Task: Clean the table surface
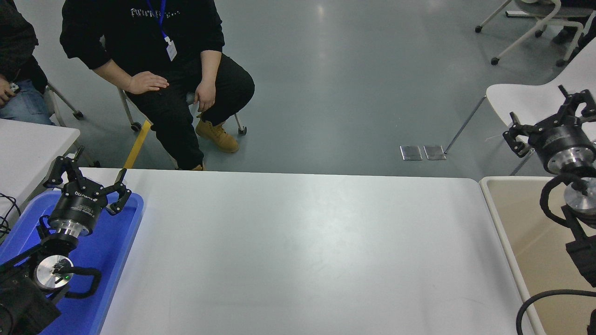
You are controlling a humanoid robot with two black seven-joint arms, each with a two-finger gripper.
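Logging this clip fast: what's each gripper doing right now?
Left gripper: open, empty, parked over the blue tray.
Right gripper: open, empty, raised above the far end of the beige bin.

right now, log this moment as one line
left gripper: open, over blue tray | right gripper: open, above beige bin | table surface: bare

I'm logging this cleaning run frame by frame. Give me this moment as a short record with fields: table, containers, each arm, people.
table surface: white, nothing lying on it
blue tray: at the table's left end
beige bin: beside the table's right end
left gripper: open, empty, over the blue tray
right gripper: open, empty, above the bin's far edge
person: seated beyond the far side, hands on thighs
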